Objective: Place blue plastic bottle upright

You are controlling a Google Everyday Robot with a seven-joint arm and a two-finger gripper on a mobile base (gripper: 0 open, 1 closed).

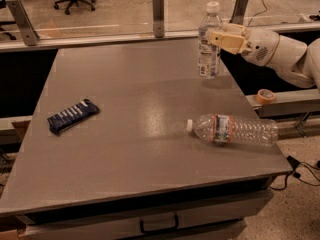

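The blue plastic bottle (208, 59) is upright near the table's far right edge. It is clear, with a white cap and a white label with dark print. My gripper (216, 38) reaches in from the right. Its cream fingers (229, 40) are closed around the bottle's shoulder, just under the neck. The bottle's base is just above the grey tabletop (135, 134).
A longer ribbed clear bottle (232, 129) with a red-orange label band lies on its side at the front right, cap pointing left. A dark blue packet (72, 116) lies at the left. A tape roll (265, 96) sits on a ledge off the right edge. Posts and a rail line the far edge.
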